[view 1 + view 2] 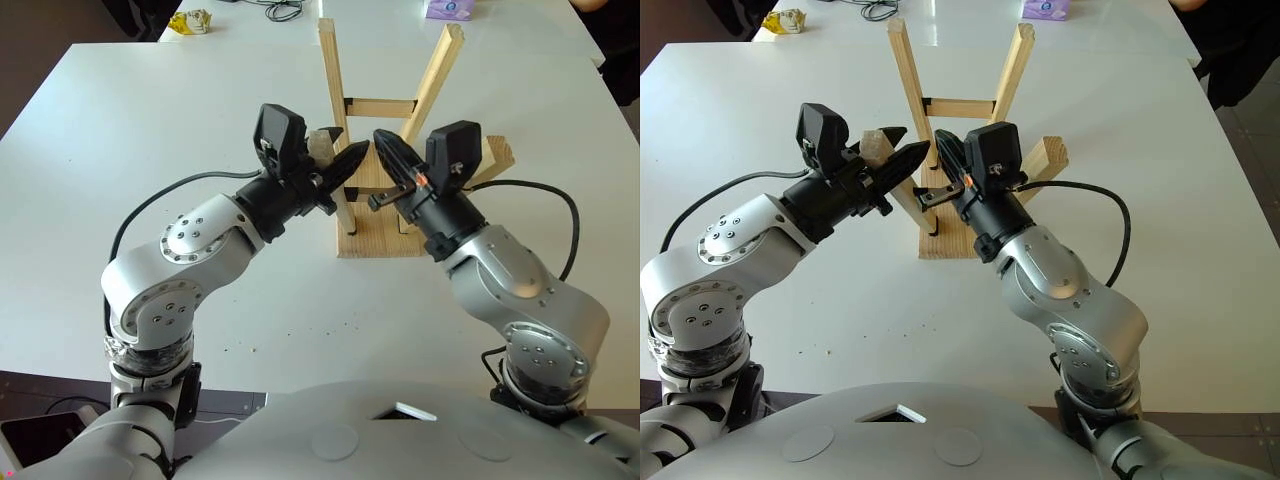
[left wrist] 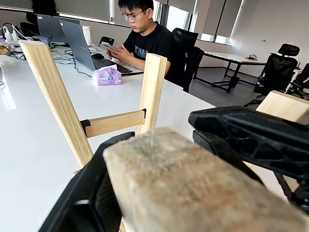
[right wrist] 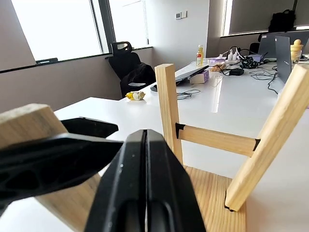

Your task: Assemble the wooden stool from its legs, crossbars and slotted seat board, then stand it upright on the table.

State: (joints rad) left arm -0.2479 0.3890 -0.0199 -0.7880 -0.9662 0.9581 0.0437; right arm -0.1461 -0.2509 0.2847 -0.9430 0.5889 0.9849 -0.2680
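Claw on left arm [image 1: 898, 146] pinches short pale wooden leg [image 1: 875, 143]; right claw [image 1: 945, 147] just beside it, fingers pressed together. Below them flat slotted wooden seat board [image 1: 380, 240] lies on white surface [image 1: 150, 130], four upright legs [image 1: 333, 70] and two crossbars standing on it.

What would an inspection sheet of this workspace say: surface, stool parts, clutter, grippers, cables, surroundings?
Surface: white table, small specks near front.
Job's things: seat board flat; four legs upright on it, joined in pairs by two crossbars.
Clutter: yellow wrapper, tissue pack, far edge.
Grippers: left gripper shut on wooden piece; right gripper shut, empty.
Cables: black cables at far edge.
Surroundings: office chairs, laptop.
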